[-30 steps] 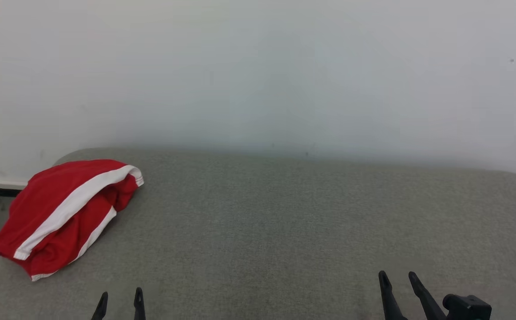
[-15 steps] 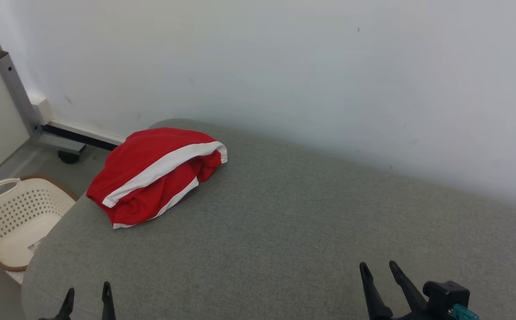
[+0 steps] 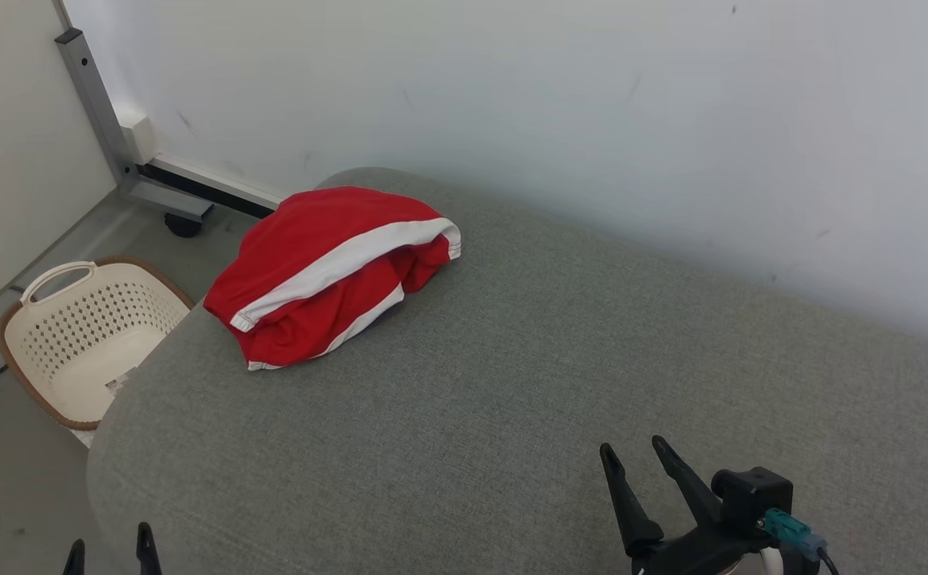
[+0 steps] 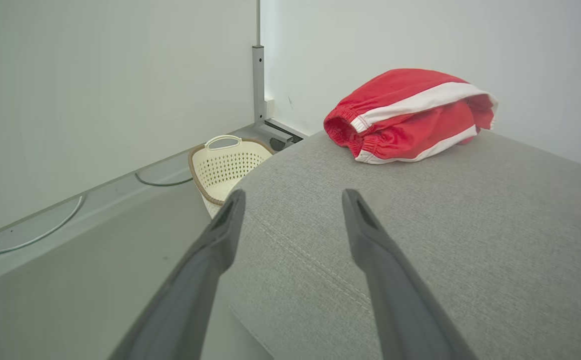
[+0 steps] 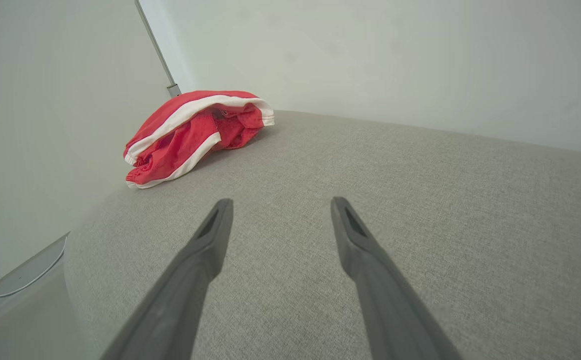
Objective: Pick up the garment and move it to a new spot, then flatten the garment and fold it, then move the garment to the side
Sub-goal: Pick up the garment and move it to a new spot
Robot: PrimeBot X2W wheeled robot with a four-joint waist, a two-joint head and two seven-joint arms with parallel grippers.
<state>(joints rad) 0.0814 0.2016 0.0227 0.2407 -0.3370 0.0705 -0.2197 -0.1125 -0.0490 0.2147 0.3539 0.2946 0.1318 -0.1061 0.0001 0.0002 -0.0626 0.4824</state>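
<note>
The red garment (image 3: 328, 275), apparently shorts, was bunched at the far left corner of the padded surface (image 3: 512, 399). The left claw (image 3: 109, 543) and right claw (image 3: 634, 449) were held spread, empty, well short of it, readied for pickup.

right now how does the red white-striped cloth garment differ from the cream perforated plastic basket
The red white-striped cloth garment lies on the grey upholstered surface; the cream perforated plastic basket stands on the floor. Garment is bunched and soft, basket rigid and holed. Neither is gripped.

The left pincer (image 3: 109, 551) is cut off below its tips.
</note>
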